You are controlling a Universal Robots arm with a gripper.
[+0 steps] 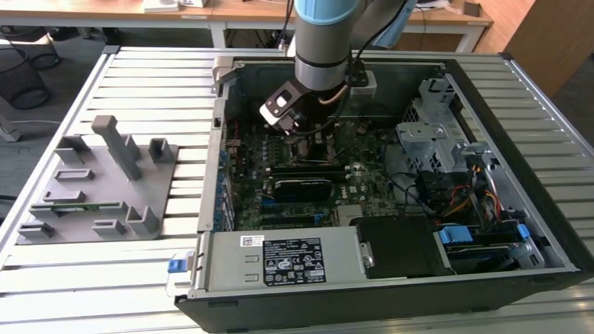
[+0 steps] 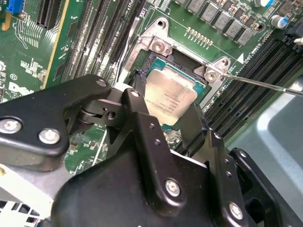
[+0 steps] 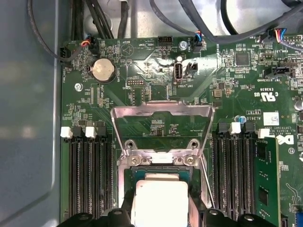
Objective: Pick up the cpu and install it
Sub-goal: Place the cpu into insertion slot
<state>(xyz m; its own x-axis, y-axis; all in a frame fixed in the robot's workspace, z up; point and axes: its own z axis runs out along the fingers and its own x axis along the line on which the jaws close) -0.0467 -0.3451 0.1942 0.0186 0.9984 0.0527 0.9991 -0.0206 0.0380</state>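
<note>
Exterior view: my arm (image 1: 325, 42) reaches into the open computer case (image 1: 371, 303) on the counter (image 1: 149, 76). Second wrist view: my fingers (image 2: 191, 126) are clamped on the cpu (image 2: 169, 97), over the socket (image 2: 158, 47); its print is too small to read. First wrist view: the cpu sits just beside the flipped-open bracket (image 3: 161, 113).

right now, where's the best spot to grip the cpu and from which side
By two opposite thin edges, coming straight down from above. The cpu is a flat square lying lid-up at the socket, whose metal frame rings it, so only its edges offer a pinch. The gripper holds it this way.
</note>
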